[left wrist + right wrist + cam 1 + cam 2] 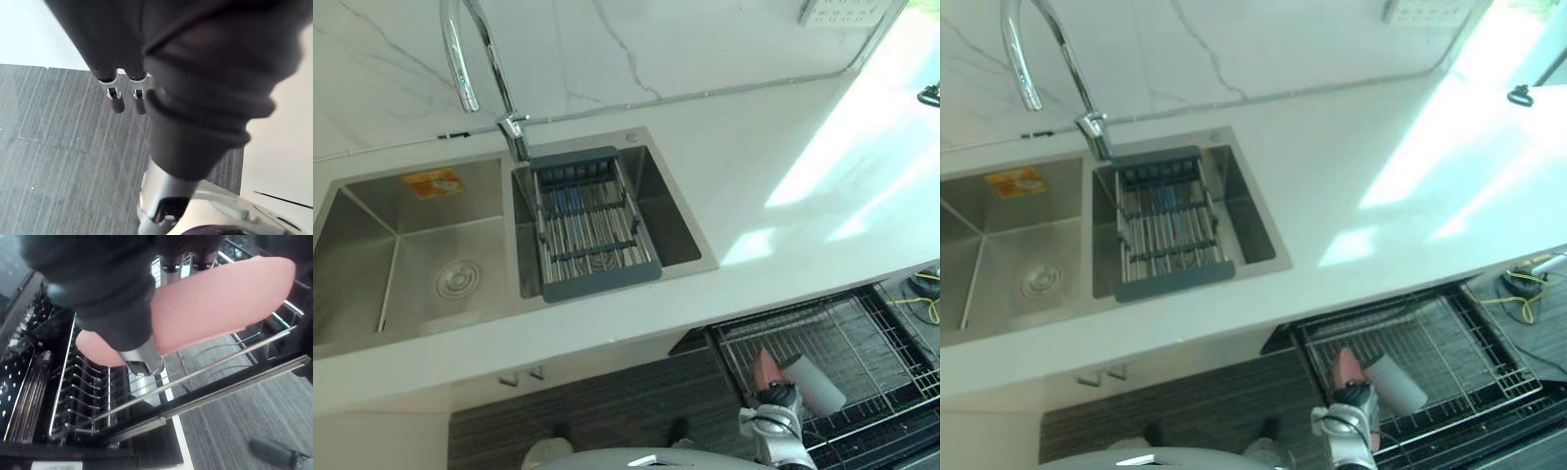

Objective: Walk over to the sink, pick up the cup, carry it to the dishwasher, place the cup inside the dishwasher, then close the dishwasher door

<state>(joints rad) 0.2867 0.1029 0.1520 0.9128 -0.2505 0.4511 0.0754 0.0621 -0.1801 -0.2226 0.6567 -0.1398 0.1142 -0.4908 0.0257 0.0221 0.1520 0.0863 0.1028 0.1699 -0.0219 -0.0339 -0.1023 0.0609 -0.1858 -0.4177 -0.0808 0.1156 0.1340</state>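
The pink cup [220, 298] lies on its side in my right hand [98, 289], whose fingers and thumb [142, 357] curl round it. In the left eye view the cup [808, 382] hangs just above the pulled-out wire rack [847, 338] of the open dishwasher, at the lower right under the counter edge, with my right hand [771, 399] at its near end. The cup's far end looks pale there. My left hand [117, 98] hangs over the dark striped floor with straight fingers, holding nothing.
A white counter [783, 176] holds a double steel sink [411, 245] with a grey drainer basket [592, 230] in the right bowl and a tall tap [470, 59] behind. Dark floor [607, 406] lies in front of the cabinets. The dishwasher rack's wire tines [98, 396] stand below the cup.
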